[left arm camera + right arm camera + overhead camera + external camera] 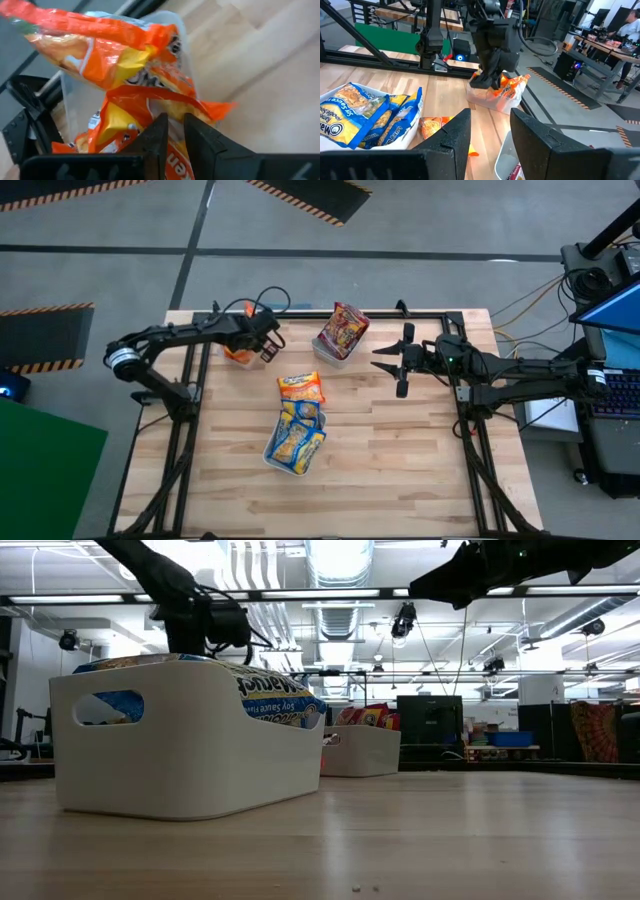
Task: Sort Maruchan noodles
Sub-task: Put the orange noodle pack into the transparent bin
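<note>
Left gripper, fingers nearly together and gripping an orange packet, hovers over the clear tray of crinkly orange ramen packets at the table's far-left edge; right gripper waits, fingers spread; next pick, I'd guess, is the loose orange packet mid-table.

Three trays on the table; one loose orange packet; two arms; packets inside the trays too bunched to count.

I see three trays: rear-left, rear-centre, front-centre, one loose packet lying between them.
</note>
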{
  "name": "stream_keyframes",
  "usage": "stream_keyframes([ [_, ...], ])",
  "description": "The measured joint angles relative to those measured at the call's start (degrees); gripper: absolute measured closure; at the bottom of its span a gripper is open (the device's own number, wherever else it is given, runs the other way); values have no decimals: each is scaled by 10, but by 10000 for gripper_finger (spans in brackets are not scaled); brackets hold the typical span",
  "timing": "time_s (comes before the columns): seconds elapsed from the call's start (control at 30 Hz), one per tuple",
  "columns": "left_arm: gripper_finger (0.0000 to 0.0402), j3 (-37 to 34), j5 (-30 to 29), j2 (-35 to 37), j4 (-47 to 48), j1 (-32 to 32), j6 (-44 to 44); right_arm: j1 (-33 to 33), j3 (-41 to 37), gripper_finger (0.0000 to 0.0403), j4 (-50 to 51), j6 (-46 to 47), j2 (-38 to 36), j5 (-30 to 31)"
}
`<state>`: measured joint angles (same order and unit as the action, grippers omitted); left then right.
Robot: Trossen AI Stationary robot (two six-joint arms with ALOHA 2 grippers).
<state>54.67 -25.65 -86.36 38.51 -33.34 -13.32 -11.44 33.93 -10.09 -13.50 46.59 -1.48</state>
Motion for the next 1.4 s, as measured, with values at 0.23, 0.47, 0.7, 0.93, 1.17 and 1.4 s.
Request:
stream_keyframes([
  [0.23,362,-16,-24,-23,-26,-3,-45,0,0,275,0,1,0,0],
  [0.47,362,-19,-24,-39,-30,-3,-54,0,0,275,1,0,0,0],
  [0.7,362,-1,-23,-6,-8,11,-28,0,0,275,1,0,0,0],
  [0.93,362,-3,-20,76,-11,73,34,0,0,275,1,9,0,1],
  [1.17,362,-53,59,160,-76,190,53,-1,0,275,-8,25,5,1],
  [1.4,361,-127,72,192,-231,268,84,-2,3,286,-13,46,8,1],
])
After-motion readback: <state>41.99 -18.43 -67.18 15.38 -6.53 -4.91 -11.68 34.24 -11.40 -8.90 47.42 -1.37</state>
